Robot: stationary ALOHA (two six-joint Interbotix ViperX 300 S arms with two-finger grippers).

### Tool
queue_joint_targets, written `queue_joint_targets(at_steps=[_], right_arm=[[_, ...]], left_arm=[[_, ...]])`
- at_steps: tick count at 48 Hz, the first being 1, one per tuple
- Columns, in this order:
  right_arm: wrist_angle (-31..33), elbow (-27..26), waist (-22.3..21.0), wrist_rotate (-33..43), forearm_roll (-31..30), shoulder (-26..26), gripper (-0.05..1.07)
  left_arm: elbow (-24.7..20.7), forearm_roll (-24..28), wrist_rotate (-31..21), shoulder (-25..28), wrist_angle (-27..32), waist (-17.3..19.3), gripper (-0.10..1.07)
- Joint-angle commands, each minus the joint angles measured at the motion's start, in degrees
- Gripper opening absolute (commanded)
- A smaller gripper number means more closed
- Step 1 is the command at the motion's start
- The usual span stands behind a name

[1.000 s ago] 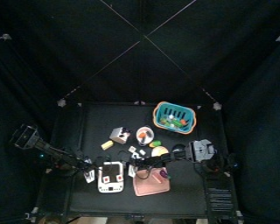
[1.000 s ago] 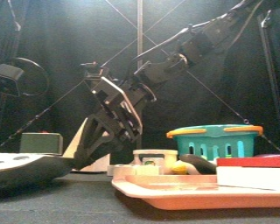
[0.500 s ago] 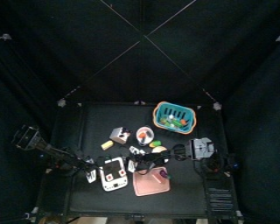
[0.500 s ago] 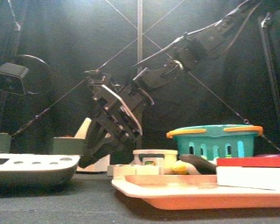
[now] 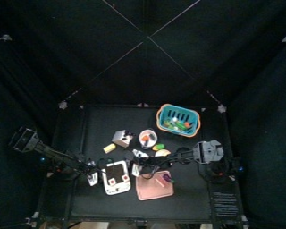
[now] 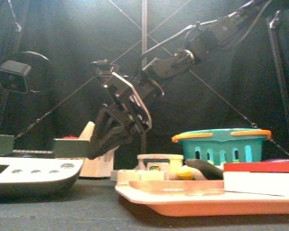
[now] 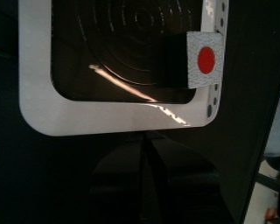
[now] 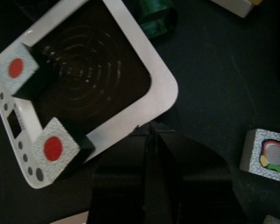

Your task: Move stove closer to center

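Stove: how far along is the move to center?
Done: little that shows. The stove lies flat, front-left of the table's middle, beside the pink board. In hand: the left gripper is at the stove's left edge; whether it grips is unclear. Left: shift the stove toward the middle and let go.

In the left wrist view the stove (image 7: 125, 74) runs off the picture's edge, and the left gripper (image 7: 154, 171) is too dark to read where it meets the rim. In the front view the pink board (image 6: 213, 200) is cut off at the right edge. From above, the small food pieces (image 5: 149, 139) are too tiny to identify.
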Motion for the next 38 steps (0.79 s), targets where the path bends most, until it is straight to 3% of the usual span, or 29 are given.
queue_joint_targets(at_steps=[1,17,27,38], right_arm=[[-0.18,-0.44,0.26,0.0,0.18,-2.99,0.53],[-0.26,1.23,0.53,0.0,0.09,-3.6,0.53],[-0.18,2.72,0.53,-0.18,0.0,-6.42,0.53],[-0.18,5.8,0.53,-0.35,-2.55,-11.07,0.53]], left_arm=[[0.0,0.44,-0.09,-1.49,1.32,0.53,0.48],[1.14,2.11,-0.09,-7.65,2.29,2.11,0.48],[1.32,5.54,-0.09,-12.3,2.29,3.87,0.48],[1.05,8.35,0.26,-13.45,1.85,4.75,0.48]])
